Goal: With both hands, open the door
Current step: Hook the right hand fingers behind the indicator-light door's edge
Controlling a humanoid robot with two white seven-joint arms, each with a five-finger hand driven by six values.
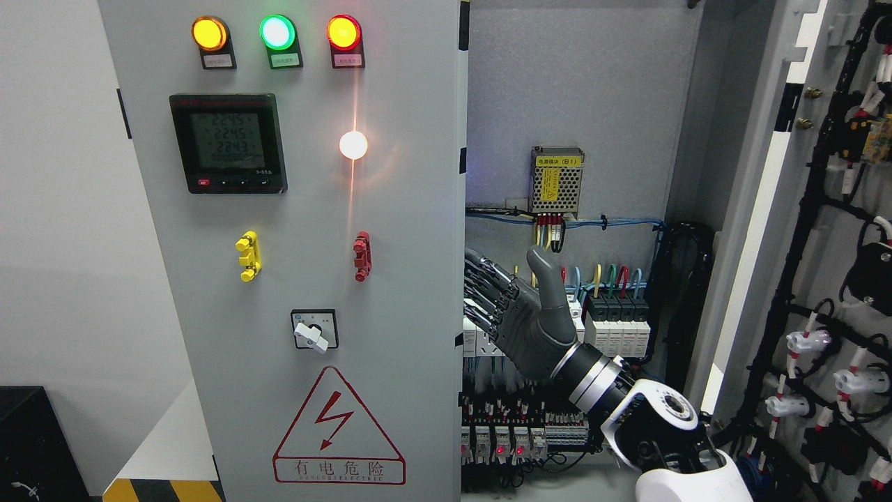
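Observation:
The cabinet's left door [390, 279] is a grey panel with three lamps, a meter and a warning triangle; it stands ajar, its free edge near the picture's middle. My right hand [498, 300] comes up from the lower right inside the cabinet opening. Its fingers [484, 279] stretch out flat towards that edge and their tips vanish behind it, while the thumb [543, 268] points upward, apart from the door. The right door [836, 244] is swung wide at the far right, showing its wired inner side. My left arm is out of view.
Inside the cabinet [571, 104] are a perforated power supply [556, 181], a row of breakers [617, 328] just behind my hand and terminal blocks [516, 436] below. A black box [35, 446] and a yellow-black striped plinth [164, 490] sit at the lower left.

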